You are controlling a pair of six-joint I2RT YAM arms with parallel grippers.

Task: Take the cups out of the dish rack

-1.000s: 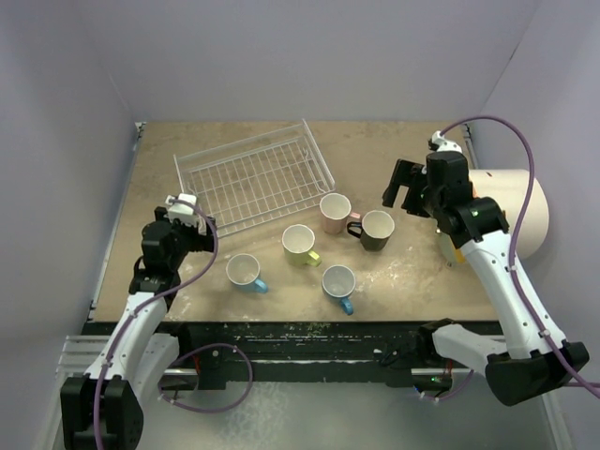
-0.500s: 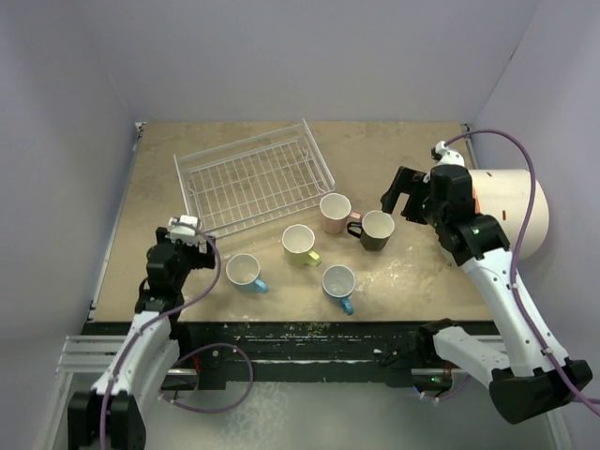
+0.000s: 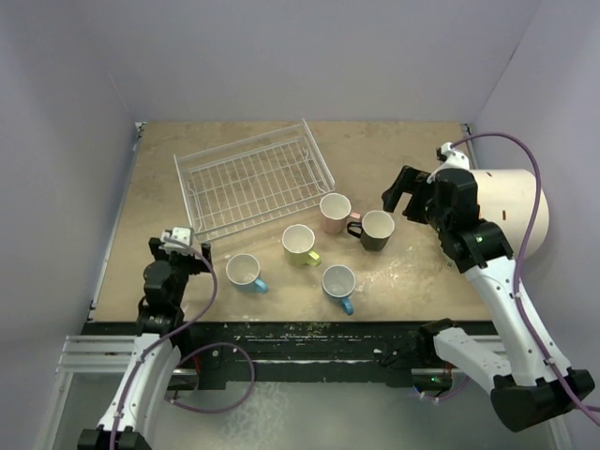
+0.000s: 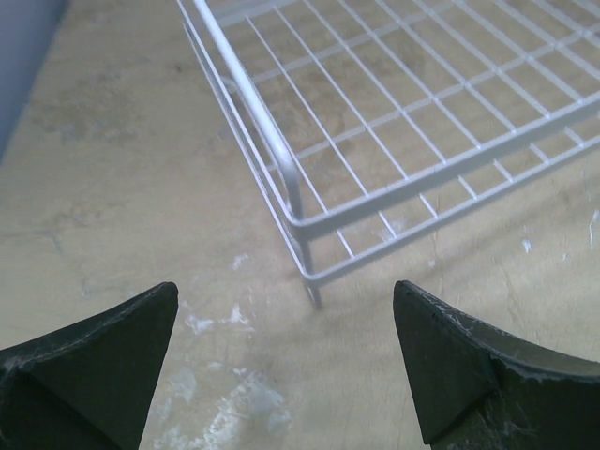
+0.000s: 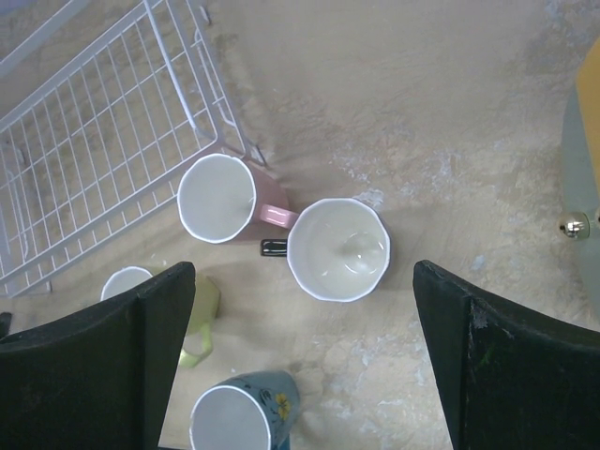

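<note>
Since the left gripper [image 4: 284, 314] has its dark fingers [image 4: 94, 361] spread wide around nothing but air, and the right gripper [image 5: 302, 300] likewise shows its fingers [image 5: 487, 361] far apart and empty, we judge that no grasp is in hand and that the step now is a clean retreat. Taking the overhead view with twelve o'clock at the far wall, we find the left jaws looking down on the near corner of the dish rack [image 3: 253, 183], which sits at about eleven o'clock on the table [image 3: 422, 272] and holds no cup. The right jaws hang above the dark cup [image 5: 337, 248], with the pink cup [image 5: 217, 199] just beside it at its ten o'clock. The yellow-green cup [image 3: 300, 244] stands at the rack's five o'clock, one light blue cup [image 3: 244, 272] at its six o'clock, and the other light blue cup [image 3: 338, 281] nearer us, at the dark cup's seven o'clock. All five stand upright on the table outside the rack, so we reckon the unloading is complete. To finish well, we lift the right arm straight up before swinging it away, because the dark cup is directly beneath and the big cream cylinder [image 3: 506, 211] lies close at its three o'clock. We draw the left arm back toward six o'clock, keeping its fingers above the wire rim so nothing snags.
</note>
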